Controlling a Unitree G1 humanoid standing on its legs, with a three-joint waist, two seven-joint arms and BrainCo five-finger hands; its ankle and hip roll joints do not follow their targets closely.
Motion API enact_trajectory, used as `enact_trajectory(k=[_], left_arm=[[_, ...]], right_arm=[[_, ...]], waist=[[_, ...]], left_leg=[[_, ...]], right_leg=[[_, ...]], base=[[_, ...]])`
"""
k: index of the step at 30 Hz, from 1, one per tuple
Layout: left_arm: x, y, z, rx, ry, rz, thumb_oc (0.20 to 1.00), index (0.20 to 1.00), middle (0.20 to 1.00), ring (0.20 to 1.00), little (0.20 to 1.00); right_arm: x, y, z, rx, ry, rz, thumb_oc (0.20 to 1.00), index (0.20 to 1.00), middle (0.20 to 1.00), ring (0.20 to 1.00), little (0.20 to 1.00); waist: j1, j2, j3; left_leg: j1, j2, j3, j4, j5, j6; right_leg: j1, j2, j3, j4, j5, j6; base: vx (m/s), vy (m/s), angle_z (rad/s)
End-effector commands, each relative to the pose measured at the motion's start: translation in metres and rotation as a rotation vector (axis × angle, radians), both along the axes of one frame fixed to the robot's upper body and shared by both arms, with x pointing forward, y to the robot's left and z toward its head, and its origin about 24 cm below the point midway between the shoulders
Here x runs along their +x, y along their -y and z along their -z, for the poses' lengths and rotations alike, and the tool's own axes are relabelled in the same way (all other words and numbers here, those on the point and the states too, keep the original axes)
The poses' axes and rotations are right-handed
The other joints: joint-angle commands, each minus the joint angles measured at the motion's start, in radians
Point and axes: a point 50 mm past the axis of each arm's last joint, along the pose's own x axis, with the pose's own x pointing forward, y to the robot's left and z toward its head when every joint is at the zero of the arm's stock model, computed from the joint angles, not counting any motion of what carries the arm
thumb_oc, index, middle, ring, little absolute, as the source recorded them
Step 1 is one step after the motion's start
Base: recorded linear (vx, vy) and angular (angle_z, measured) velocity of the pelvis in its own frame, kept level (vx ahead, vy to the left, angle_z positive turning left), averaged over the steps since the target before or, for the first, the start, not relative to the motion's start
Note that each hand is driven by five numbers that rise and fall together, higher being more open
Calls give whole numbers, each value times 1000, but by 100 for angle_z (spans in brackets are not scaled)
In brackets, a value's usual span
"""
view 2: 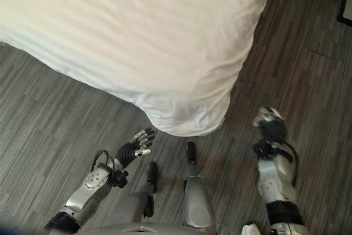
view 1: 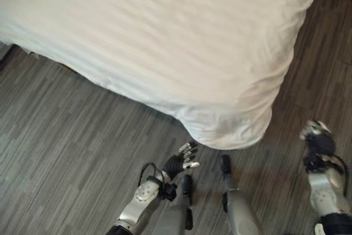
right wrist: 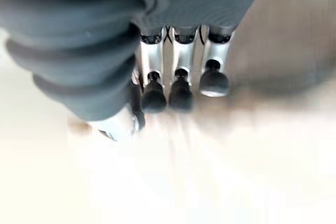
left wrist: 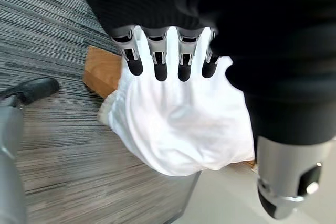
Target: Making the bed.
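White bedcover (view 1: 165,37); grey striped wood-grain floor (view 1: 66,136); brown wooden frame (left wrist: 102,69).

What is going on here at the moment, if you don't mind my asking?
The robot stands at the corner of a bed covered by a white sheet that hangs over the corner toward the grey wood floor. Its left hand is open, fingers pointing at the draped corner but apart from it. Its right hand hangs over the floor, off to the side of the bed, holding nothing.
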Motion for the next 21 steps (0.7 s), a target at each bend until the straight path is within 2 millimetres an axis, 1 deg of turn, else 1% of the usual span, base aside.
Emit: enact_trajectory(k=[1,2,3,4,8,9,12,13,14,15,17,18,19,20,21], left_arm=[[0,6,-7,-41,37,52,1000,1000,1000,1000,1000],[0,6,-7,-41,38,51,1000,1000,1000,1000,1000],[-1,8,-7,-44,35,56,1000,1000,1000,1000,1000],[-3,9,-6,-49,31,59,1000,1000,1000,1000,1000],[-4,12,-4,-58,22,63,1000,1000,1000,1000,1000],[-4,14,-4,-61,20,65,1000,1000,1000,1000,1000],[-3,16,-4,-63,21,69,1000,1000,1000,1000,1000],[-3,17,-4,-65,20,71,1000,1000,1000,1000,1000],[-3,18,-3,-67,13,67,1000,1000,1000,1000,1000],[-2,18,-3,-67,14,67,1000,1000,1000,1000,1000],[-3,22,0,-69,-1,74,1000,1000,1000,1000,1000],[-3,24,0,-69,-5,79,1000,1000,1000,1000,1000],[-2,24,0,-69,-4,79,1000,1000,1000,1000,1000],[-2,26,1,-68,-8,85,1000,1000,1000,1000,1000],[0,29,1,-69,-7,90,1000,1000,1000,1000,1000]], right_arm=[[21,5,-31,-45,102,-40,200,200,200,200,200],[22,5,-31,-46,102,-41,200,200,200,200,200],[28,-1,-35,-41,115,-71,200,200,200,200,200],[40,-11,-43,-37,136,-107,200,200,200,200,200],[51,-15,-48,-34,135,-110,200,200,200,200,200],[57,-19,-49,-25,131,-112,200,200,200,200,200],[63,-19,-51,-11,127,-103,200,200,200,200,200],[66,-17,-51,3,120,-84,200,200,200,200,200],[72,-16,-51,53,114,-60,200,200,200,200,200],[72,-16,-51,54,115,-60,200,200,200,200,200],[81,-13,-45,86,63,-20,200,200,200,200,200],[82,-13,-40,95,37,-8,200,200,200,200,200],[82,-13,-40,94,37,-8,200,200,200,200,200],[83,-14,-33,92,2,-1,200,200,200,200,200],[83,-16,-20,114,-55,6,200,200,200,200,200]], waist=[[50,33,-25],[49,34,-25],[55,39,-26],[70,48,-28],[82,59,-31],[90,62,-32],[96,66,-30],[101,67,-30],[108,72,-28],[108,72,-27],[122,83,-23],[125,87,-22],[125,87,-22],[128,91,-20],[134,100,-17]], left_leg=[[-35,3,-75,-21,41,3],[-35,3,-75,-21,41,3],[-36,3,-77,-21,43,2],[-38,4,-81,-21,46,0],[-41,5,-92,-21,48,0],[-43,6,-97,-21,49,-1],[-47,7,-102,-21,50,-3],[-51,7,-105,-21,51,-3],[-55,7,-109,-21,52,-3],[-56,7,-109,-21,52,-3],[-62,7,-112,-21,55,-3],[-64,7,-112,-21,55,-4],[-65,7,-112,-21,55,-4],[-67,8,-111,-21,56,-4],[-71,7,-112,-21,57,-4]], right_leg=[[46,4,-40,11,-2,54],[46,4,-40,11,-2,54],[46,2,-42,11,-3,53],[48,3,-46,11,-6,52],[50,4,-55,11,-9,48],[50,5,-60,11,-12,47],[48,6,-64,11,-13,45],[46,6,-67,11,-14,44],[43,6,-71,11,-14,44],[43,6,-71,11,-14,44],[38,7,-73,11,-13,44],[36,8,-73,11,-13,43],[35,8,-73,11,-13,43],[33,8,-74,11,-13,44],[30,10,-75,11,-13,42]], base=[[0,0,0],[-6,-19,3],[-6,-22,6],[-6,-31,5],[1,-17,4],[4,-40,7],[-2,-41,5],[1,-47,6],[2,-47,6],[8,-33,7],[15,-14,10],[15,-6,7],[0,0,0],[0,0,0],[40,-26,-1]])
